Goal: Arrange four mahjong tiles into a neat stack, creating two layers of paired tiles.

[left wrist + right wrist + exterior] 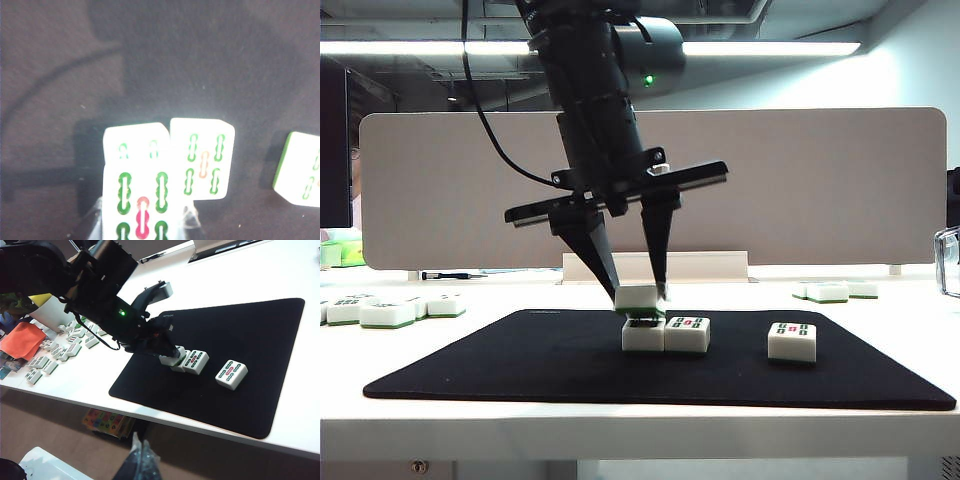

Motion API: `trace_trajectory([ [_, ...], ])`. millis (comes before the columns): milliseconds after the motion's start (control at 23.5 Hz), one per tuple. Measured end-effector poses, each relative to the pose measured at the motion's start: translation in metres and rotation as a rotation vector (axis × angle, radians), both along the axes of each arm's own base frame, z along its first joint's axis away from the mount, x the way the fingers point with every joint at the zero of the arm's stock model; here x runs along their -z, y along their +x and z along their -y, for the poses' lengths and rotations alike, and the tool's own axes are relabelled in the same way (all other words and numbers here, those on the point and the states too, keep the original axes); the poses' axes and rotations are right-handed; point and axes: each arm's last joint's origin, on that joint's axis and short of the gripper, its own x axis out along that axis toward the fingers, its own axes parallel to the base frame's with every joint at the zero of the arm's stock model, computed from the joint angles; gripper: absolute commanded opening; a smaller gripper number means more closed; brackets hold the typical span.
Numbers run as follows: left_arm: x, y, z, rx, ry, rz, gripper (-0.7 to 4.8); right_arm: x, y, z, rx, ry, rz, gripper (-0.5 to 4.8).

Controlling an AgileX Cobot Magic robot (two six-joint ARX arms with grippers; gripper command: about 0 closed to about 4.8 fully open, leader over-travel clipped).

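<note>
White table (880, 415) with a black mat (520, 365) on it; a beige partition panel (820, 190) stands behind the mat, ceiling strip lights above.

Left gripper (640, 290) points down over the mat's middle, fingers partly closed, pinching one mahjong tile (640, 296) by its sides. Held tile (141, 210) is face up and hangs just above the left tile of the pair (643, 335); contact between them cannot be told.

Pair on mat: two tiles side by side, touching, the right one (687, 333) face up with green and red marks. Fourth tile (792, 341) lies alone on the mat, to the right of the pair, well apart.

Loose spare tiles (390, 312) lie on the table left of the mat, more (835, 291) behind its right corner.

Right gripper (142, 460): only a blurred tip shows, off the table's front edge, far from the mat; its fingers are fully closed.

No containers hold any tiles.
</note>
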Motion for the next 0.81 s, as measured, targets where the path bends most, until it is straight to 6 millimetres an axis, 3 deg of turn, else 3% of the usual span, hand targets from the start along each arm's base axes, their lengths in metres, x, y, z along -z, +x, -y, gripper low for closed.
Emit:
trace_trajectory([
  [383,0.0019,0.0016,0.0024,-0.048,0.01,0.027,1.02,0.0,0.0,0.0,0.0,0.0,0.0,-0.01],
  [510,0.0019,0.0016,0.0024,-0.048,0.01,0.026,1.88,0.0,0.0,0.0,0.0,0.0,0.0,-0.01],
  [808,0.0034,0.0013,0.0027,-0.045,0.009,0.017,1.88,0.0,0.0,0.0,0.0,0.0,0.0,-0.01],
])
